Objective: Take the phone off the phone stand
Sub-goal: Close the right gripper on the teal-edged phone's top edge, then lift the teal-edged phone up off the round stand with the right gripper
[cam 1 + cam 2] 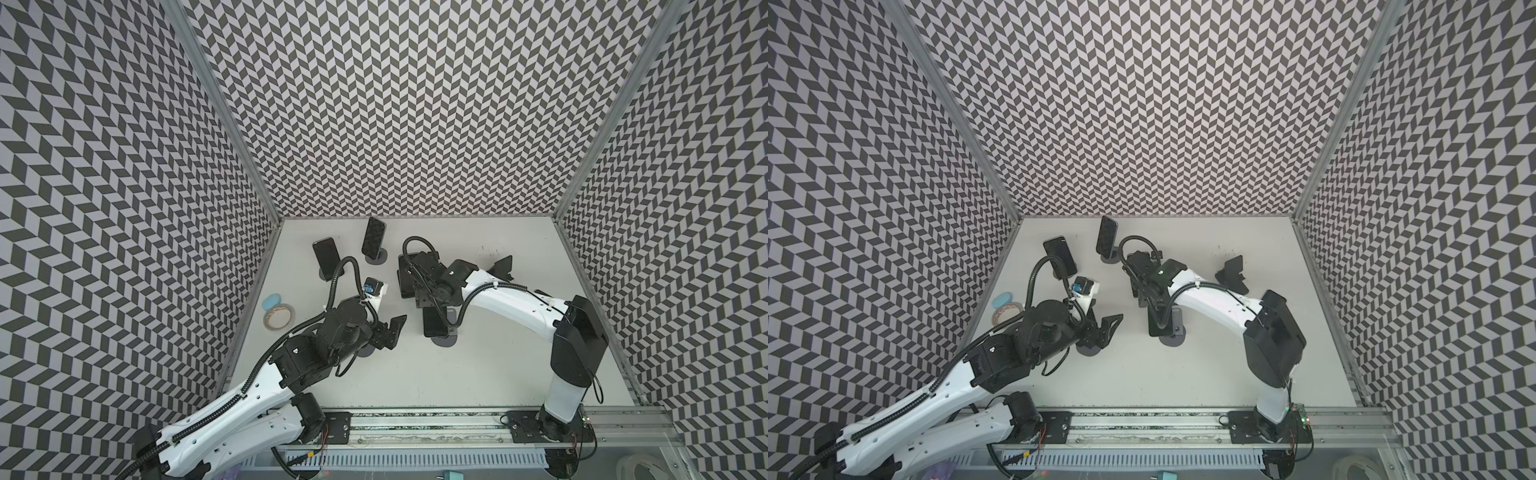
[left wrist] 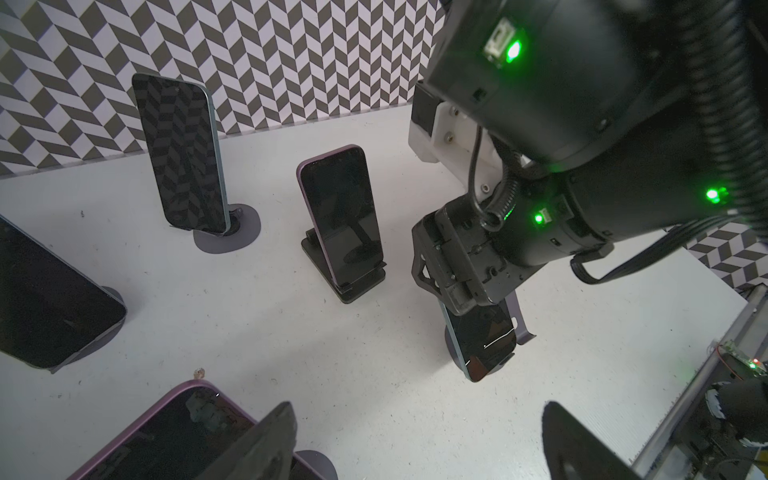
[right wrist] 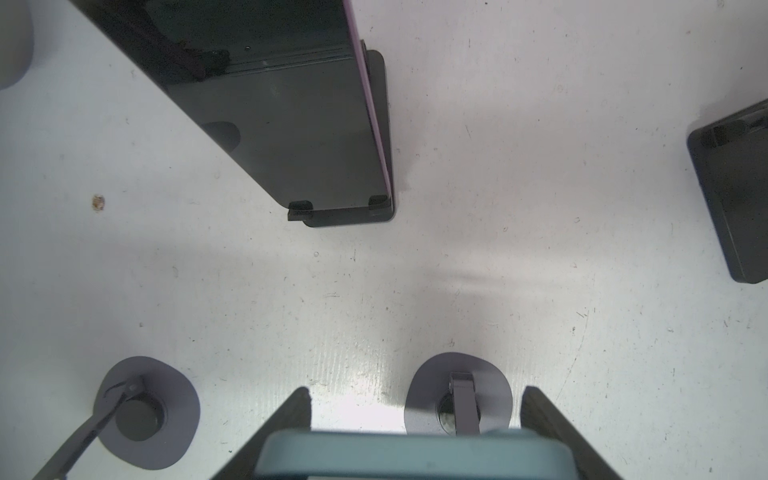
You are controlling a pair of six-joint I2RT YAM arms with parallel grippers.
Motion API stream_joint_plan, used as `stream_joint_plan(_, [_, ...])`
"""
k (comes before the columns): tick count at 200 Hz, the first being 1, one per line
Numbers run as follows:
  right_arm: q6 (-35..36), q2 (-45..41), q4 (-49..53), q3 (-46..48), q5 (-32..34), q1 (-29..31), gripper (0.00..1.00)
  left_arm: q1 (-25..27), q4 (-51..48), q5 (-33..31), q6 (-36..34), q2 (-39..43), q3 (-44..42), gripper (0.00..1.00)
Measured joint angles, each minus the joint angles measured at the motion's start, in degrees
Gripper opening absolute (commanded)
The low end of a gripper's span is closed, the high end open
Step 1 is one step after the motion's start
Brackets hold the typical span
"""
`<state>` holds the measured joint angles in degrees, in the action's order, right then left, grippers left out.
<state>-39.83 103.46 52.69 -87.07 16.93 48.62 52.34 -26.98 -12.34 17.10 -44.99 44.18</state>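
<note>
The right hand (image 3: 415, 395) pinches the teal phone (image 3: 411, 455) by its sides at the frame's lower middle, lifted off its round stand (image 3: 490, 395). A crooked move could drag the stand or knock the neighbouring purple phone (image 3: 291, 124). The left hand (image 2: 419, 419) gapes wide, empty. The stand's cradle shows beside the phone.

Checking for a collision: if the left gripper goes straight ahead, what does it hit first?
Probably the phone in the right gripper; depth is unclear, so maybe bare table first.
</note>
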Motion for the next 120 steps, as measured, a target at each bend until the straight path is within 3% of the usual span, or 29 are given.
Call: stream_joint_plan(120, [1.7, -2.1, -0.1, 0.0, -3.3, 0.0, 0.47, 0.0, 2.5, -0.5, 3.6, -0.2, 0.0, 0.91])
